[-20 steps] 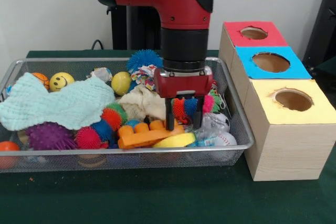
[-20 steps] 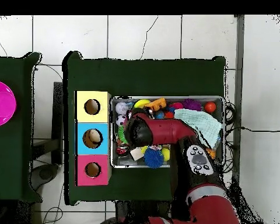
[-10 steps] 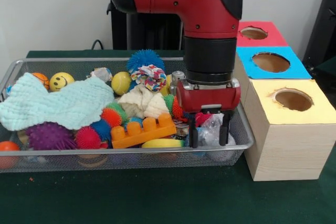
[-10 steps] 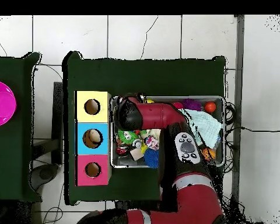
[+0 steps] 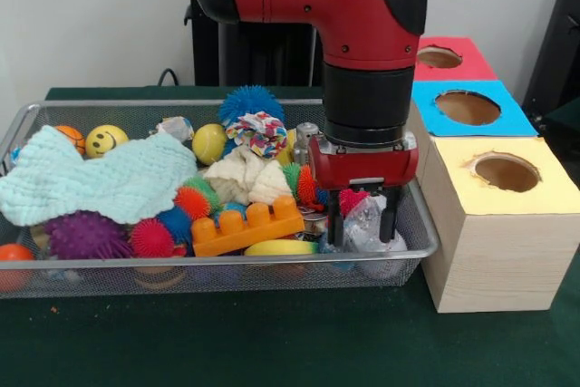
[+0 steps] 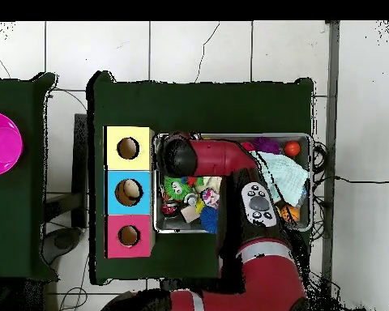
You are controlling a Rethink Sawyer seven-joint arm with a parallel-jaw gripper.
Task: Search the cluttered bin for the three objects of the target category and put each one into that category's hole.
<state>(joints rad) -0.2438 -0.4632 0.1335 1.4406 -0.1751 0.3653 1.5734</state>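
At lower right of the silver wire-mesh bin (image 5: pixel 426 233) we find the red-and-black gripper (image 5: pixel 364 228), jaws spread astride a small transparent plastic bag (image 5: pixel 367 222). Beyond, at right, sits the blue-topped wooden box's round hole (image 5: pixel 468 107).

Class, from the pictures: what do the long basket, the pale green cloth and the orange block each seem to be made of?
Basket: silver wire mesh with a metal rim, see-through and shiny.
Cloth: soft woven fabric, likely cotton, with a waffle texture and limp folds.
Block: smooth, hard-looking plastic, with moulded round studs and an even orange colour.
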